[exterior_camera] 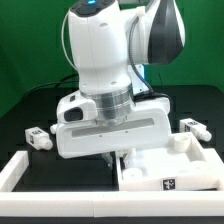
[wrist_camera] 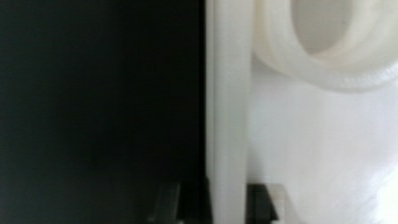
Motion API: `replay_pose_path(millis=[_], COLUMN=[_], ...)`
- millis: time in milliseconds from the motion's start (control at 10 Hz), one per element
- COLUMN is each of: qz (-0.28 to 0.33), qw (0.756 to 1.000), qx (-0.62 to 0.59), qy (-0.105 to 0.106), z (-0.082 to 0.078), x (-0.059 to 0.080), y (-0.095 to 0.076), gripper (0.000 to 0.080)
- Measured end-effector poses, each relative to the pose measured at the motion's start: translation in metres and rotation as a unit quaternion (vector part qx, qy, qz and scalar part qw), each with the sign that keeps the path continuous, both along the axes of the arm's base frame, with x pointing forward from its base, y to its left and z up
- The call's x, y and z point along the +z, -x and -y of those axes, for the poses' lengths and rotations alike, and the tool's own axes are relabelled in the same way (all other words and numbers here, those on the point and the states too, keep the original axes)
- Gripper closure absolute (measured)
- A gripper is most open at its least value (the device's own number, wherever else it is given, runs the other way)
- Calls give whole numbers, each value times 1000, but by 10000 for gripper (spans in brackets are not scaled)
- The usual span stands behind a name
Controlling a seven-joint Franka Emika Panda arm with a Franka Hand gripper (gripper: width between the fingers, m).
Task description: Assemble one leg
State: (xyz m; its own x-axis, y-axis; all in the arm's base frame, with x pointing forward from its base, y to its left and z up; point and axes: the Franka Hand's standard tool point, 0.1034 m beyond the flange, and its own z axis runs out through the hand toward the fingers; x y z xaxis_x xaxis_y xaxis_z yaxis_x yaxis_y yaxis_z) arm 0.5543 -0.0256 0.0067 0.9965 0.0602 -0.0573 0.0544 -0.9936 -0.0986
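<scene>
One leg (exterior_camera: 38, 138), a stubby white peg with marker tags, lies on the black table at the exterior view's left. Another like it (exterior_camera: 196, 127) lies at the exterior view's right. Both are away from my gripper (exterior_camera: 113, 156). The gripper is down at the left edge of the large white square panel (exterior_camera: 165, 165). In the wrist view my gripper (wrist_camera: 221, 202) has one dark fingertip (wrist_camera: 178, 203) on each side of the panel's edge (wrist_camera: 224, 110), closed against it. A round corner socket (wrist_camera: 329, 50) of the panel shows beside it. No leg shows in the wrist view.
A white raised border (exterior_camera: 20, 170) runs along the table's front and the exterior view's left. The panel lies just behind it, with a marker tag (exterior_camera: 170, 184) on its front face. A green backdrop stands behind the table. The arm's body hides the table's middle.
</scene>
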Motion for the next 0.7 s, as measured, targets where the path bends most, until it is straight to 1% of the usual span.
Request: replay_pose_path(millis=[100,500,700], qz=[10,9,9], qw=[1000,1000,1000], qx=[-4,-5,-20], qy=[4,4,4], z=[-1,0,0], x=[0,0,0], y=[-2,-2,-5], gripper=[755,755,755])
